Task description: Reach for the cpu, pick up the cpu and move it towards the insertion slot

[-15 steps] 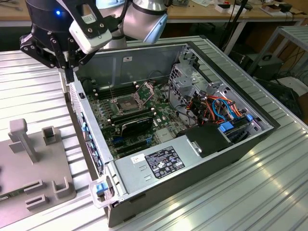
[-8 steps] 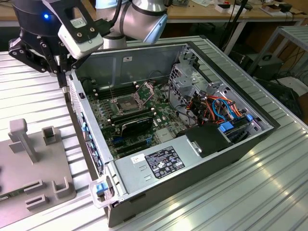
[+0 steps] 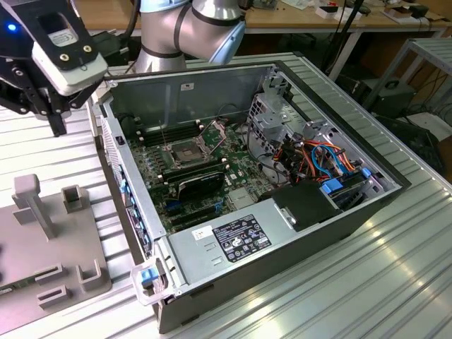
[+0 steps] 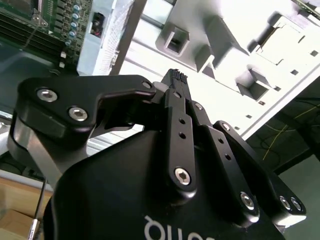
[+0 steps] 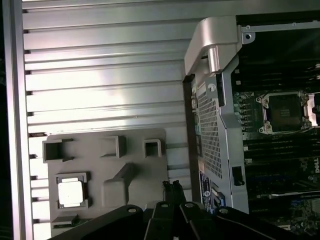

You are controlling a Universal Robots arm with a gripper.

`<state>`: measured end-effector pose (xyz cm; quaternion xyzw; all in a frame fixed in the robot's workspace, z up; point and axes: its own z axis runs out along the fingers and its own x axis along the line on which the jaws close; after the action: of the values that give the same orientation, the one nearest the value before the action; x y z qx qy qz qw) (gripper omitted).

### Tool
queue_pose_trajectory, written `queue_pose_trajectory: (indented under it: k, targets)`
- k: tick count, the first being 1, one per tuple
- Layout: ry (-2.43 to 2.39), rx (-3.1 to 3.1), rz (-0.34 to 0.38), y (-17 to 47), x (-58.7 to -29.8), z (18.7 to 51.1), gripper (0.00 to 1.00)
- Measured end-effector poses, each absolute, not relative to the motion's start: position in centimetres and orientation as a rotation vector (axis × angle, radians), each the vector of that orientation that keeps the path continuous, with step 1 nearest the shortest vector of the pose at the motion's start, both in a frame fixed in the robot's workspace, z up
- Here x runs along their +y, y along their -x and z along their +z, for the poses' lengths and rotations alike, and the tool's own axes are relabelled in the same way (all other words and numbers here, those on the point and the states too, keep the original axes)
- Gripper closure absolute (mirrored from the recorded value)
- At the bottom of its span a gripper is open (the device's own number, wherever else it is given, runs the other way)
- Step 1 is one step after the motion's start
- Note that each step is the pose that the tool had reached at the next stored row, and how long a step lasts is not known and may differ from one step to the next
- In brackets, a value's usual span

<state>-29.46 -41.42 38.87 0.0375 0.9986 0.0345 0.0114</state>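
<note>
The cpu point(image 5: 70, 193) is a pale square chip lying flat in a pocket of the grey fixture plate point(image 5: 135, 150), which sits on the ribbed table beside the computer case. My gripper point(image 5: 172, 185) hangs above the plate's edge, off to one side of the cpu and well clear of it. Its black fingers point(image 4: 176, 85) are shut together with nothing between them. In the exterior view the gripper point(image 3: 56, 127) is high at the left, above the table and beyond the fixture plate point(image 3: 70, 240). The insertion slot point(image 3: 185, 150) is inside the case with its metal frame plate raised; the first wrist view also takes in the insertion slot point(image 5: 285, 111).
The open computer case point(image 3: 134, 233) stands on the slotted aluminium table point(image 3: 367, 282), its side wall between the fixture and the motherboard. Inside are a black card point(image 3: 201, 185), a grey labelled box point(image 3: 233, 240), a metal drive cage point(image 3: 275, 120) and coloured cables point(image 3: 318, 159).
</note>
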Motion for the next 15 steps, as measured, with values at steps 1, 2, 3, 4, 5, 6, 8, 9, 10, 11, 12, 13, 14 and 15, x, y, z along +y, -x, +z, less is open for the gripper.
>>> queue_pose_trajectory:
  k: [1, 2, 3, 4, 5, 6, 8, 9, 10, 11, 12, 13, 14, 15]
  targets:
    - [-0.117, 3.115, 0.108, 29.8, -41.4, 38.9, 0.89]
    - [-0.117, 3.115, 0.108, 30.2, -41.5, 38.9, 0.89]
    - [-0.117, 3.115, 0.108, 30.6, -41.5, 38.9, 0.89]
    - [-0.117, 3.115, 0.108, 31.0, -41.5, 38.9, 0.89]
    - [-0.117, 3.115, 0.108, 31.5, -41.6, 38.8, 0.89]
    - [-0.117, 3.115, 0.108, 31.9, -41.7, 38.8, 0.89]
    - [-0.117, 3.115, 0.108, 32.7, -41.8, 38.8, 0.89]
    - [-0.117, 3.115, 0.108, 33.2, -41.8, 38.8, 0.89]
    - [-0.117, 3.115, 0.108, 33.6, -41.9, 38.8, 0.89]
    - [-0.117, 3.115, 0.108, 34.5, -42.0, 38.8, 0.89]
    - [-0.117, 3.115, 0.108, 35.3, -42.1, 38.8, 0.89]
    - [-0.117, 3.115, 0.108, 36.1, -42.2, 38.8, 0.89]
    - [-0.117, 3.115, 0.108, 36.7, -42.3, 38.7, 0.89]
    - [-0.117, 3.115, 0.108, 37.2, -42.4, 38.7, 0.89]
